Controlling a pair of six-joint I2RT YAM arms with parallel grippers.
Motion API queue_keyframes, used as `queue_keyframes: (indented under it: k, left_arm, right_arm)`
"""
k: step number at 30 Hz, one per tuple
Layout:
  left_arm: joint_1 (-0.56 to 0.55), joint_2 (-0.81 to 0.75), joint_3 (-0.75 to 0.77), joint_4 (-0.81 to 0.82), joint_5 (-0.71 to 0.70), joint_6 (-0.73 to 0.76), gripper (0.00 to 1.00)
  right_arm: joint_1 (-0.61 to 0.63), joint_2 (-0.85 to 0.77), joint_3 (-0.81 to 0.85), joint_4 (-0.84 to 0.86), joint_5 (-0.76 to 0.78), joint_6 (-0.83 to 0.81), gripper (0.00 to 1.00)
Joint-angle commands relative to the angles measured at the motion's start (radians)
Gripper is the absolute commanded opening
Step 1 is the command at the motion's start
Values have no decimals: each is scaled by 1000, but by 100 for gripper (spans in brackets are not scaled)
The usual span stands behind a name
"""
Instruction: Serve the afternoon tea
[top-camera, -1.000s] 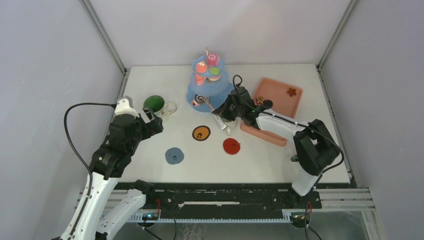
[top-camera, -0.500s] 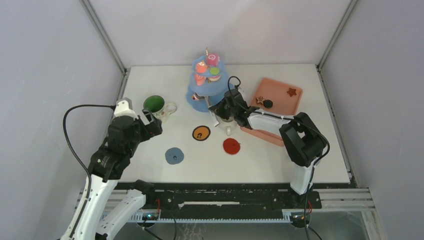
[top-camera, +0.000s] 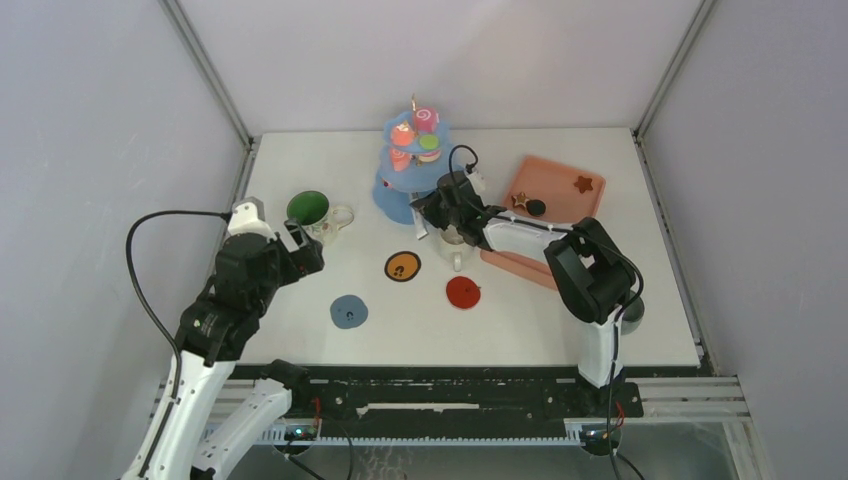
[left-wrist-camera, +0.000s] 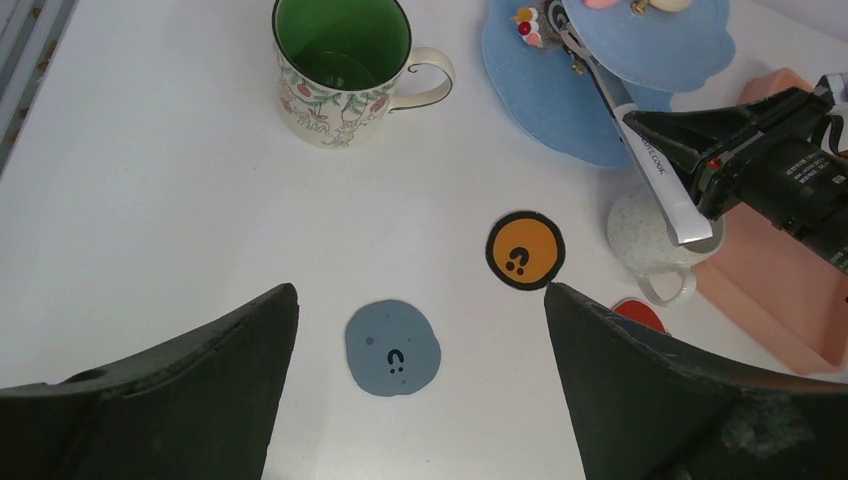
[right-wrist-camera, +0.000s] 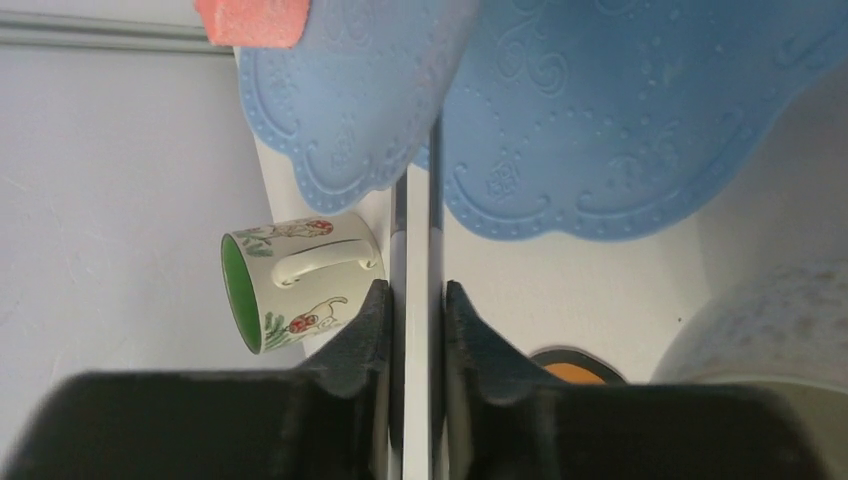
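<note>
Grey walls box in a white table (top-camera: 300, 170), and at its rear centre stands the biggest piece: a blue tiered stand (left-wrist-camera: 560, 100), already carrying a pink swirl roll (top-camera: 427, 118) and other small rounds. Right of it lies the salmon tray (top-camera: 560, 185), with a brown star (top-camera: 583, 184) and a black round (top-camera: 536, 207) not yet carried across.

The green mug (left-wrist-camera: 340, 60) stands upright on the left, handle pointing right. The cream mug (left-wrist-camera: 640, 235) stands upright just beside the tray, handle toward the near edge, right of an orange coaster (left-wrist-camera: 525, 250) and behind a red coaster (top-camera: 463, 292) — likely seats for the mugs.

The right gripper (right-wrist-camera: 415, 300) is clenched on metal tongs (left-wrist-camera: 655, 165), presumably because the pastries are too tiny for its own fingers. Their long axis runs from the hinge end above the cream mug toward the stand's bottom tier, tips at a small pastry (left-wrist-camera: 527, 25); whether they pinch it I cannot tell. The left gripper (top-camera: 308, 246) hangs spread wide and empty near the green mug.
</note>
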Motion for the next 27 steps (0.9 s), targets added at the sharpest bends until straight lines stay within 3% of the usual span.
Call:
queue_keyframes:
  k: [1, 10, 21, 27]
  left_arm:
    - [7, -16, -18, 8, -14, 26, 97]
    - [7, -22, -27, 4, -14, 16, 97]
    - [7, -14, -28, 14, -19, 20, 97]
    - [7, 7, -43, 49, 16, 22, 97]
  right_arm:
    - [10, 0, 56, 46, 12, 27, 28]
    - [13, -62, 24, 28, -16, 9, 43]
    - [6, -267, -132, -48, -120, -16, 43]
    - [-29, -442, -296, -49, -163, -72, 34]
